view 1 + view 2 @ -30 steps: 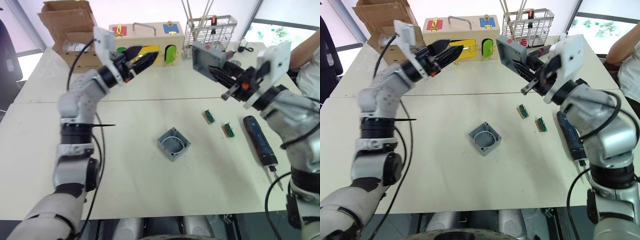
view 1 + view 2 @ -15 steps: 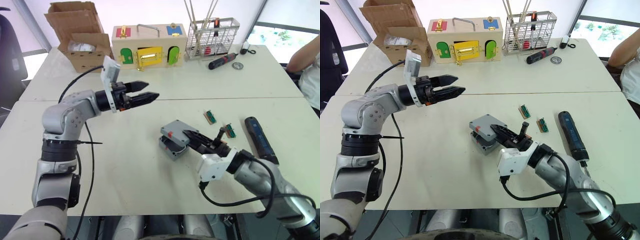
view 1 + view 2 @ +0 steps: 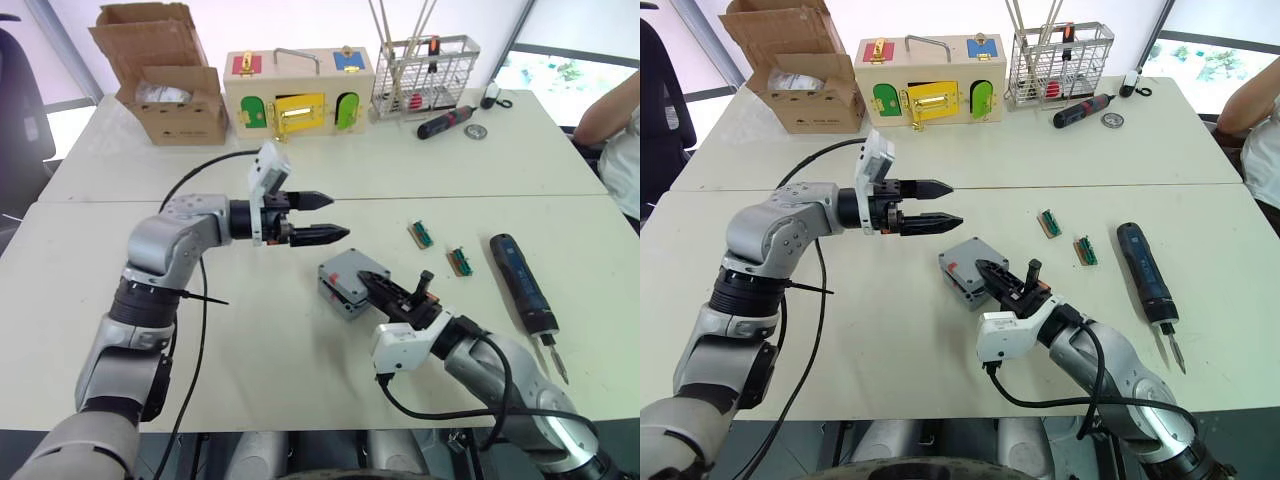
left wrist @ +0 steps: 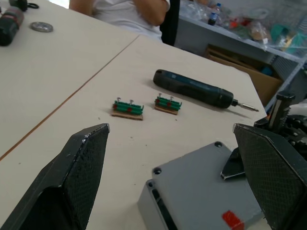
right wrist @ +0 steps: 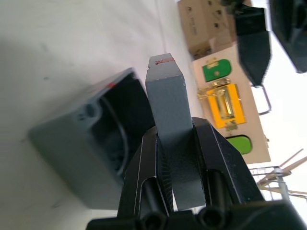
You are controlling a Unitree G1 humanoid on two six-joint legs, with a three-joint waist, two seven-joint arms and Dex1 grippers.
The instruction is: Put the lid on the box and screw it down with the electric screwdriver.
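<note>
From the head, one lid (image 3: pixel 350 274) is seen gripped by the right gripper (image 3: pixel 402 296) over one box (image 3: pixel 338 297); one electric screwdriver (image 3: pixel 520 278) lies well right. The left gripper (image 3: pixel 322 218) is spread wide. In the left wrist view, two green boards (image 4: pixel 127 107) are counted. No writing is readable.

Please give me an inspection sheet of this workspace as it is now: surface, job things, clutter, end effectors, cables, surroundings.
Surface: pale table, seam across.
Job's things: lid over the box, held tilted, not seated; electric screwdriver lying to the right.
Clutter: two small green connectors, wooden box with coloured doors, cardboard box, wire basket, red-and-black screwdriver.
End effectors: right end effector shut on lid; left end effector open, above table.
Cables: black cable along each arm.
Surroundings: person's arm at right edge.
</note>
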